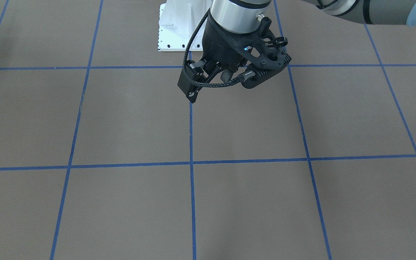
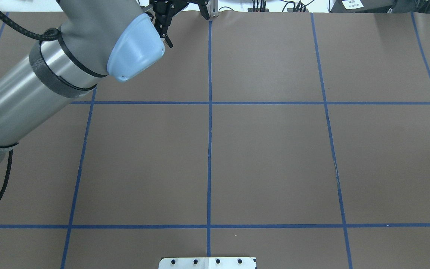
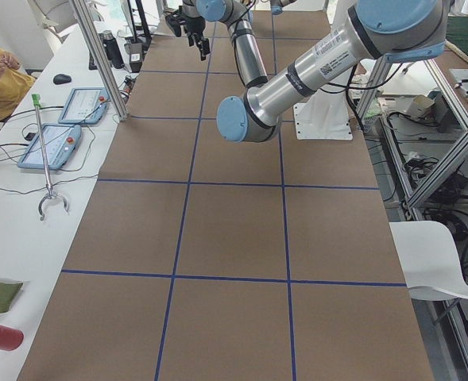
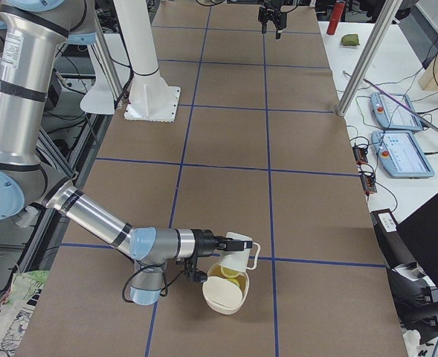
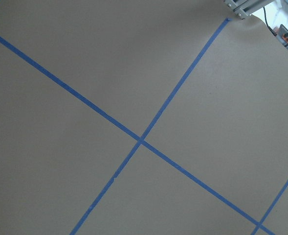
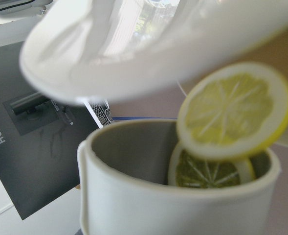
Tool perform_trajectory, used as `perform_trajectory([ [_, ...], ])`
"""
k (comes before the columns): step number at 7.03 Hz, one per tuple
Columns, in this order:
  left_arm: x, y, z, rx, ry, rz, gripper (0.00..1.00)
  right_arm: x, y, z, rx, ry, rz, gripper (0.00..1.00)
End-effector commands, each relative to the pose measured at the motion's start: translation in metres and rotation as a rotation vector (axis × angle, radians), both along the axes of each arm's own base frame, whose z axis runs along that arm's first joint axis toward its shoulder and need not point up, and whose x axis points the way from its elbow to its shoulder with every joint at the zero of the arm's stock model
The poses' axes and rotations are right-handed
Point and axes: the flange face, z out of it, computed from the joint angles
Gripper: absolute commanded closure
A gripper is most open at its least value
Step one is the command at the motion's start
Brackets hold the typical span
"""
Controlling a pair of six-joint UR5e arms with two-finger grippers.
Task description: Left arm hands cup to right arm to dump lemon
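In the front-facing view, the left tool (image 1: 208,81) is seen raised over the brown paper-covered worktop with blue tape lines (image 1: 121,126). Its fingers are spread and nothing is held between them. No mug or fruit is shown here.

In the overhead view, the left tool (image 2: 183,16) is found toward the far side from the robot, spread and empty. The right arm is not shown.

In the left-side view, only the left arm is made out, and no object is carried by it.

In the right-side view, the small white ceramic cup with a squared loop handle (image 4: 230,286) is seen at the tip of the right tool (image 4: 217,242), near the worktop's right end and well apart from the left tool. The cup is tipped with its mouth downward, and the yellow-green lemon (image 4: 230,274) is visible just inside the mouth. The right tool's fingers are closed on the cup.

In the right wrist view, the lemon (image 6: 234,110) is shown as slices at the cup's rim (image 6: 134,196), one leaning outward.

The hand-over is judged complete and the pour begun. The lemon has not yet been tipped out onto the worktop.
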Motion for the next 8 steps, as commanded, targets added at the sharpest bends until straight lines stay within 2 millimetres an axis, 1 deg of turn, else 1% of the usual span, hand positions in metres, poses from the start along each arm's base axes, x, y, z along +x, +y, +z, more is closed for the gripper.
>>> perform_trajectory([
  [1, 0.001, -0.003, -0.001, 0.007, -0.012, -0.012, 0.0, 0.021, 0.012, 0.011, -0.075, -0.101, 0.007, 0.86],
  [2, 0.004, -0.004, 0.0, 0.01, -0.02, -0.017, 0.0, 0.026, 0.01, 0.009, -0.081, -0.13, 0.008, 0.85],
  [3, 0.007, -0.003, 0.0, 0.008, -0.021, -0.013, 0.0, 0.026, 0.004, 0.004, -0.08, -0.149, 0.011, 0.81],
  [4, 0.008, -0.002, -0.001, 0.01, -0.021, -0.011, 0.0, 0.025, -0.01, -0.002, -0.077, -0.169, 0.017, 0.78],
  [5, 0.014, 0.002, -0.002, 0.013, -0.02, 0.001, 0.0, 0.025, -0.015, -0.02, -0.047, -0.193, 0.014, 0.78],
  [6, 0.014, 0.001, -0.001, 0.012, -0.021, -0.001, 0.0, 0.025, -0.022, -0.048, 0.011, -0.183, 0.005, 0.82],
  [7, 0.015, 0.001, 0.001, 0.009, -0.023, 0.001, 0.0, 0.024, -0.03, -0.062, 0.036, -0.176, 0.004, 0.82],
  [8, 0.015, 0.001, 0.002, 0.016, -0.024, 0.006, 0.0, 0.025, -0.036, -0.072, 0.052, -0.144, 0.006, 0.82],
])
